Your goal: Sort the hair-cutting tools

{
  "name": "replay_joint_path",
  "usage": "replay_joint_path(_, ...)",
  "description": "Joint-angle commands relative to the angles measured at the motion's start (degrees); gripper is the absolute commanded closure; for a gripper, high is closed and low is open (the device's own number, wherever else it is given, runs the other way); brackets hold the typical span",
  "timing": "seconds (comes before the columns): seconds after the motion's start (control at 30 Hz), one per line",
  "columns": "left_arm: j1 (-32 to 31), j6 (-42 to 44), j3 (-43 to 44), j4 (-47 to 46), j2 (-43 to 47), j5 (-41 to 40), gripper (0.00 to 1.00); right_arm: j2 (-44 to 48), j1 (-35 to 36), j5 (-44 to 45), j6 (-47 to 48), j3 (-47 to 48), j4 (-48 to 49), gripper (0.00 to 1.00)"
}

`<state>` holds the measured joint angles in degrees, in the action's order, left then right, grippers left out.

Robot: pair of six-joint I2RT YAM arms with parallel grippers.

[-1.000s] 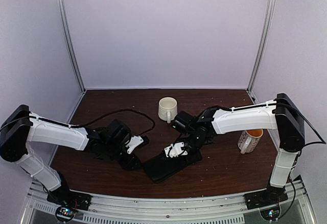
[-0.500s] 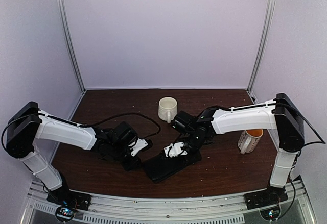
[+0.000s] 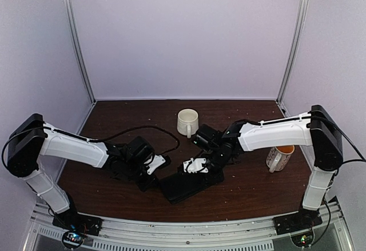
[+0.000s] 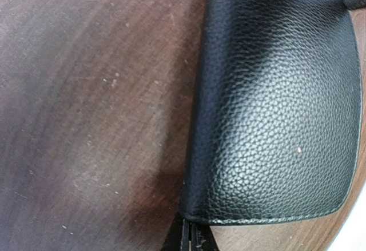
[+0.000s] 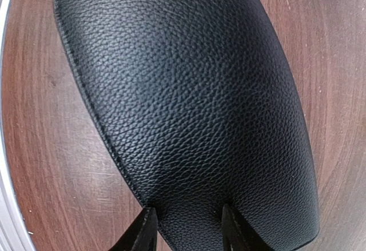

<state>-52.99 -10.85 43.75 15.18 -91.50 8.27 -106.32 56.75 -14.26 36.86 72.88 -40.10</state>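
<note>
No hair-cutting tools show in any view. A flat black leather case [image 3: 186, 187] lies on the dark wooden table [image 3: 114, 114], near its front middle. My left gripper [image 3: 159, 162] is shut, low at the case's left edge. In the left wrist view its tips [image 4: 194, 240] meet right at a corner of the case [image 4: 280, 91]. My right gripper [image 3: 197, 167] rests on the case's far end. In the right wrist view it [image 5: 189, 231] stands open, its two black fingers [image 5: 146, 231] spread on top of the grained case [image 5: 189, 91].
A white mug [image 3: 187, 122] stands upright behind the case. Beside the right arm, at the table's right edge, is a second mug [image 3: 280, 155] with a yellow lining. A black cable [image 3: 137, 128] loops over the table by the left arm. Walls enclose the table.
My left gripper has closed and moved right, up to the case's corner. The right gripper has barely shifted on the case.
</note>
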Motion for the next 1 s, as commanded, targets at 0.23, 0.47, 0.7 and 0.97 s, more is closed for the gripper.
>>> replay_joint_path(0.23, 2.71, 1.94, 5.90, -2.49, -4.30, -1.30, 1.00, 3.27, 4.15, 2.10, 2.32, -1.88, 3.61, 0.55)
replay_joint_path(0.47, 4.18, 4.71, 8.13, -0.94, -5.69, -1.25, 1.00, 0.51, 7.46, 0.78, 2.51, 1.10, 3.14, 0.53)
replay_joint_path(0.7, 4.17, 4.77, 8.85, -1.02, -6.27, -0.06, 1.00, 1.43, 8.21, 3.20, -0.46, 1.18, 6.39, 0.52)
replay_joint_path(0.97, 4.21, 4.22, 9.09, -0.68, -7.09, 1.44, 1.00, -3.00, 12.79, 14.69, -6.36, 0.03, 14.43, 0.52)
